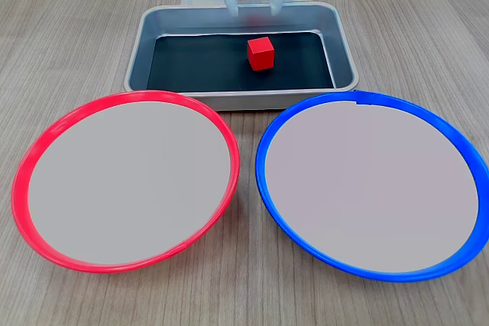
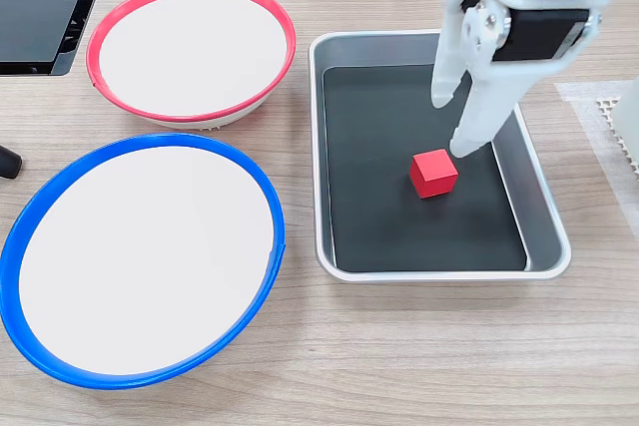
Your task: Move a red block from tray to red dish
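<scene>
Block: red block [image 2: 433, 173] rests on the dark floor of the tray [image 2: 329, 52], frame centre-right in a fixed view; upper centre [image 1: 260, 53] in the other.
Orientation: a cube with no long axis; faces turned slightly off the tray walls.
Clearance: bare floor on every side; touches no wall.
Gripper: white gripper [image 2: 452, 123] hangs over the tray, jaws open and empty, tips just above and beside the block.
Dishes: red dish [image 2: 120, 27] upper left, bare; blue dish [image 2: 20, 236] lower left, bare.
Edges: tray rim near both dishes.
</scene>
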Controlling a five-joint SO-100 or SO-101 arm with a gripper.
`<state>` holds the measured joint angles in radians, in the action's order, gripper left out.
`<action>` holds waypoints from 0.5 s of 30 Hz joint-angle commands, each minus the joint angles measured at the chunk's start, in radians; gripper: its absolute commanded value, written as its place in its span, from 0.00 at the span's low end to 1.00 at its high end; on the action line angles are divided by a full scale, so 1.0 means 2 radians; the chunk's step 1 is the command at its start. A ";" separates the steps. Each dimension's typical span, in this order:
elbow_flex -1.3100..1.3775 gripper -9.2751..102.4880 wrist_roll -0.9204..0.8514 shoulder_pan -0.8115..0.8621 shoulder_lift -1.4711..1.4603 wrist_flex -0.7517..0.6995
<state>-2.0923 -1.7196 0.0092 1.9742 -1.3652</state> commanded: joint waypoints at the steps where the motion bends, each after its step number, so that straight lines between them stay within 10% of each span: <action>1: 0.031 0.28 -0.020 0.008 -0.036 0.008; 15: -0.012 0.29 -0.081 0.029 -0.100 0.093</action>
<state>-2.1016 -1.8853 0.0890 1.7702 -1.1888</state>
